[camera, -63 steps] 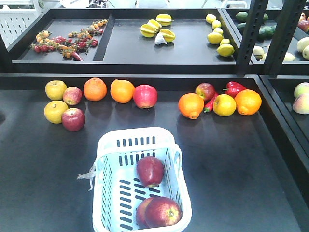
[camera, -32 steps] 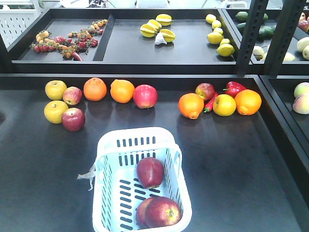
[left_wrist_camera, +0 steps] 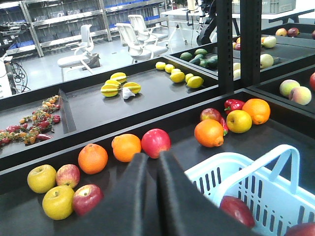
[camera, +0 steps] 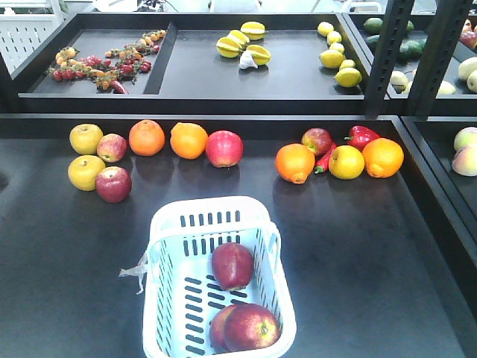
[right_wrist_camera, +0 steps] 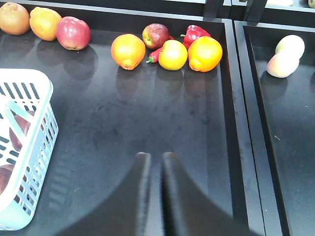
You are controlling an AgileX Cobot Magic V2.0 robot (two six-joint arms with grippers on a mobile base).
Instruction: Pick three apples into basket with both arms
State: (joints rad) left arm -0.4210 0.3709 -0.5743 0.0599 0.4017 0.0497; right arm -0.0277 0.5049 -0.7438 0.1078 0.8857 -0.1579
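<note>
On the dark counter [camera: 358,246], the pale blue-white slotted plastic basket [camera: 168,298] holds three deep dark-red apples [camera: 232,265], one mid-basket, two touching at its near end. The black left hand [left_wrist_camera: 152,162] and the black right hand [right_wrist_camera: 153,160] are each pressed narrow, gripping nothing.

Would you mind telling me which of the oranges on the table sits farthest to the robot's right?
The orange beside the red pepper, right of the yellow apple; the others lie further left.
</note>
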